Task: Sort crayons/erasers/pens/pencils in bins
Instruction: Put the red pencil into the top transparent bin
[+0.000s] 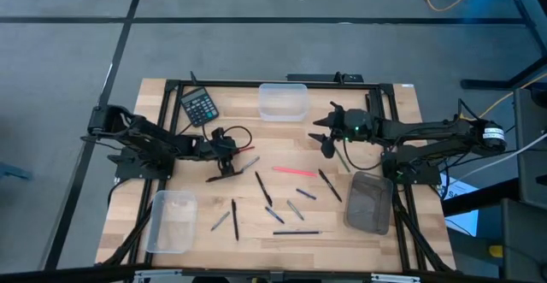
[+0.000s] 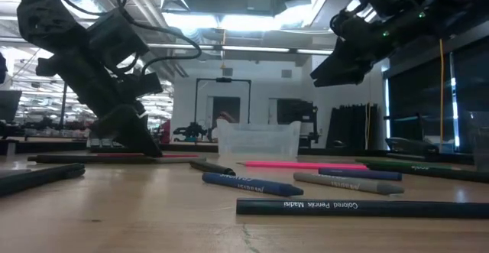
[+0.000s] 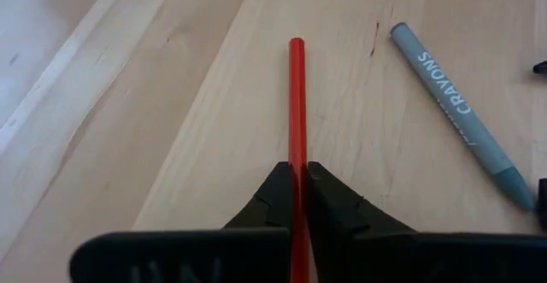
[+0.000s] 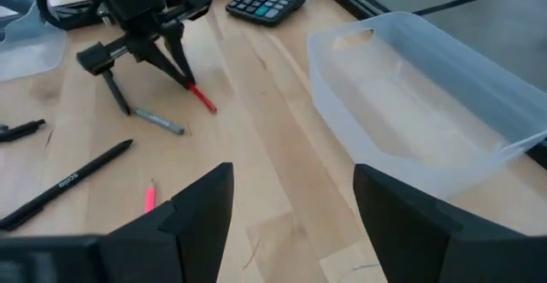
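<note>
Two dark fingers of the left pincer (image 3: 297,199) are clamped on a slim, smooth red stick (image 3: 297,103), its free end lying on the pale wood-grain bench (image 3: 197,86) just beside a grey-blue paper-wrapped crayon (image 3: 461,112) printed "CRAYONS". Seen from above, that pincer sits low at the bench's left-centre, near the black calculator (image 1: 199,106). Held well above the bench at right-centre, the right pincer (image 4: 291,206) has its flat matte fingers spread wide apart around nothing. Just beyond it stands a clear, rounded-corner plastic bin (image 4: 427,112) at the far edge, with nothing visible inside. A second clear bin (image 1: 171,221) sits at the near left corner and a smoky dark grey bin (image 1: 369,202) at the near right; their contents cannot be made out. Between them lie loose thin sticks: a pink one (image 1: 295,172), a black pen (image 1: 263,189), and a long dark pencil (image 2: 359,206) lettered "Colored Pencils".
</note>
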Available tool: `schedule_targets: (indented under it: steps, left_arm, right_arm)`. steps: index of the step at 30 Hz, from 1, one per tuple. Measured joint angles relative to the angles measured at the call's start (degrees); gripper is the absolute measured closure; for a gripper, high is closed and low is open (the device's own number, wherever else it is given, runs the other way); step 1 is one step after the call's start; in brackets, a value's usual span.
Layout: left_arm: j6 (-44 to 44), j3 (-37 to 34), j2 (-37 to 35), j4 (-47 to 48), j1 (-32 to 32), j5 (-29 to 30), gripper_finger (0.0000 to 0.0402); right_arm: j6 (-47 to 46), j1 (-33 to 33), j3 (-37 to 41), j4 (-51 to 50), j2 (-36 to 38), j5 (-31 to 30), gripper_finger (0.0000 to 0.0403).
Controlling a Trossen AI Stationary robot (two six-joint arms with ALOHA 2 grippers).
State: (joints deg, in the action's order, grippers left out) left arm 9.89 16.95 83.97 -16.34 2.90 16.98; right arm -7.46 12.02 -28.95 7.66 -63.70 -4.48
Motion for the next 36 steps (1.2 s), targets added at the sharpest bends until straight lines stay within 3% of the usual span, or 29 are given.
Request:
schedule_targets:
  steps: [5,10,13,20,24,29,36]
  left_arm:
    - [-2.2,-0.1,0.1,-0.7,0.0,0.8,0.0396]
    - [-6.7,0.1,0.0,-3.3,1.0,2.0,0.0397]
    - [-8.6,2.8,0.0,-0.2,2.2,3.3,0.0397]
    - [-14.1,18.2,0.3,18.1,4.3,2.1,0.0396]
    - [-18.9,25.6,0.3,18.6,5.3,0.4,0.0395]
    - [-22.8,33.0,1.8,17.9,9.7,-1.5,0.0399]
    - [-27.5,46.2,13.1,18.3,18.4,-10.4,0.0399]
  right_arm:
    - [0.0,-2.1,0.0,-0.3,0.0,-0.8,0.0157]
    - [1.8,-2.8,0.0,-0.3,0.0,-5.8,0.0157]
    - [3.8,-2.8,0.0,0.1,0.0,-7.8,0.0157]
    - [4.9,-2.8,0.0,-0.8,0.0,-6.6,0.0157]
    - [8.5,-2.8,0.0,-2.7,0.0,-6.2,0.0157]
    - [15.8,-2.8,0.0,0.7,0.0,-11.9,0.0157]
    - [18.1,-2.8,0.0,6.1,0.0,-12.8,0.0157]
